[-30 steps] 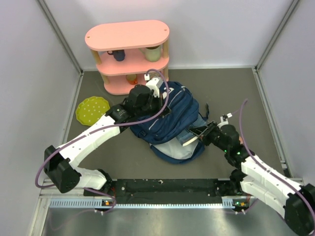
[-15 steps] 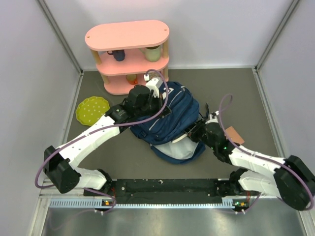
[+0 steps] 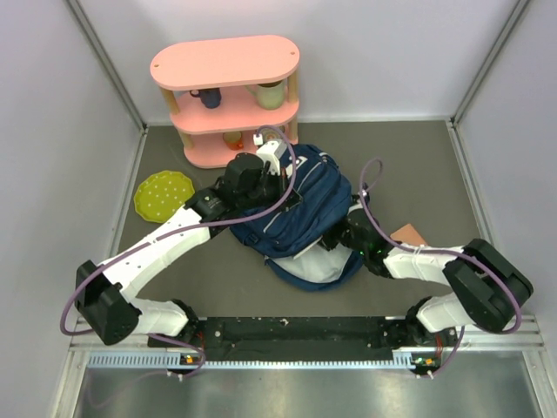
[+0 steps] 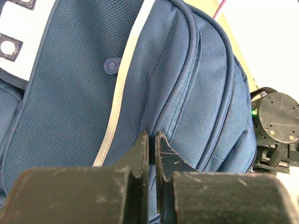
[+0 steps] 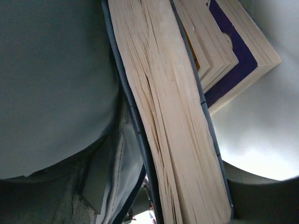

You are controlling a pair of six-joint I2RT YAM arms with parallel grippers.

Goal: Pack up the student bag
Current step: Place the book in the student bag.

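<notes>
The navy student bag [image 3: 305,196] lies mid-table, its open mouth with pale lining [image 3: 306,263] facing the arms. My left gripper [image 3: 277,190] is shut on a fold of the bag's upper fabric [image 4: 187,70], its fingertips [image 4: 151,137] pinching blue cloth beside the white stripe. My right gripper [image 3: 335,237] is pushed into the bag's mouth, its fingers hidden from above. Its wrist view is inside the bag: a thick blue-covered book [image 5: 173,121] stands on edge right in front of the camera, a purple-covered book [image 5: 231,65] behind it. The fingers do not show clearly.
A pink three-tier shelf [image 3: 228,96] with cups stands behind the bag. A green plate [image 3: 164,193] lies to the left. A small brown card [image 3: 409,235] lies on the mat to the right of the bag. Grey walls close in both sides.
My right arm has swung left and carried the book from beside the bag into its mouth, where its pale edge still shows from above. The left arm has kept its hold.
</notes>
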